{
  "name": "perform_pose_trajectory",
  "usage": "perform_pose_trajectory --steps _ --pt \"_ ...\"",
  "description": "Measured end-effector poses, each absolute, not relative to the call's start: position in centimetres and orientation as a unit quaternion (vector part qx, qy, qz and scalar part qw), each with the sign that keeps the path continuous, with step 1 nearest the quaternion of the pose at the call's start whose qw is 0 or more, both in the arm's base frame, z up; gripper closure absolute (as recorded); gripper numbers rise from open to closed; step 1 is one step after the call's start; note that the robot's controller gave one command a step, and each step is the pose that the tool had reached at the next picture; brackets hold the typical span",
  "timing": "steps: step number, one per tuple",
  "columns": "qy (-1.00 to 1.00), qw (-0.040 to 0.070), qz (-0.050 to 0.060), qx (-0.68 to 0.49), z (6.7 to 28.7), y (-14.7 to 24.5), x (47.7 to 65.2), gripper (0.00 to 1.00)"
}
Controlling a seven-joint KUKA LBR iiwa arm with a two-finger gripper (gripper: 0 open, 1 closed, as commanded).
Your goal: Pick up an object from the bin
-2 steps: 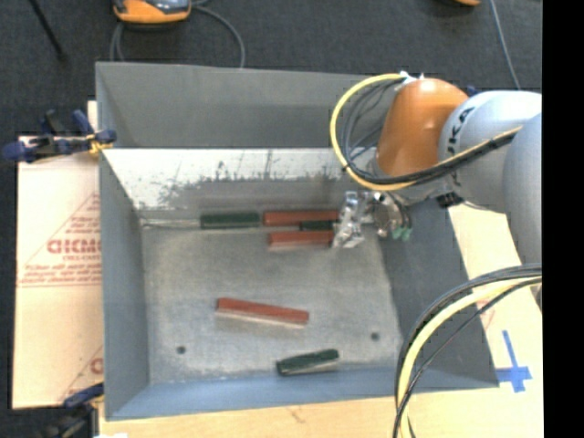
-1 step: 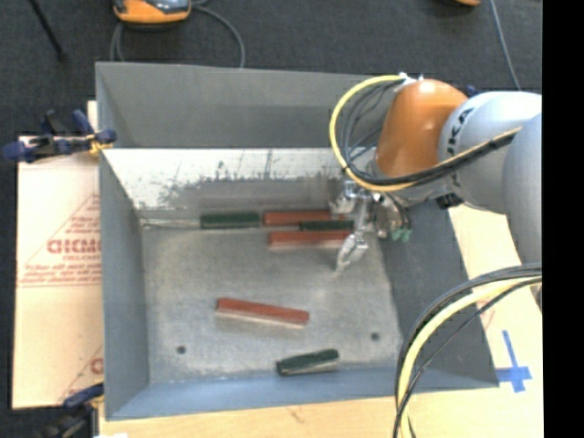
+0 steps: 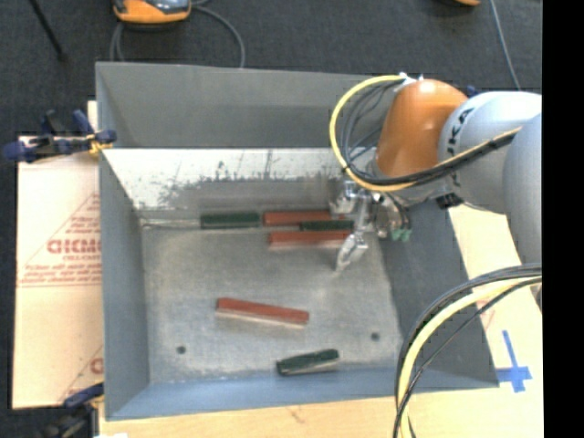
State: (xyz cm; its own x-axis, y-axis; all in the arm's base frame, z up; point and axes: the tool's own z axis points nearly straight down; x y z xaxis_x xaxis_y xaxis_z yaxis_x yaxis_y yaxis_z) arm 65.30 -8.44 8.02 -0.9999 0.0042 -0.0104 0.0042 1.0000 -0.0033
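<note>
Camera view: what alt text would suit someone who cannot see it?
A robot arm's gripper hangs at the right end of two red-brown bars by a grey metal bin's far wall. Another red-brown bar and two dark green bars lie loose elsewhere.

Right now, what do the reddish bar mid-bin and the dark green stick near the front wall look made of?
The reddish bar looks like painted wood or plastic: matte face, pale lower edge. The dark green stick looks plastic or rubber, with a faint sheen. Neither is certain.
</note>
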Motion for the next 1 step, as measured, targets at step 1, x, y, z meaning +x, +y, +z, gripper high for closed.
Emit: perform_pose_trajectory --steps 1 --pt "1.0 0.012 -0.001 -0.006 8.33 -8.89 65.21 1.0"
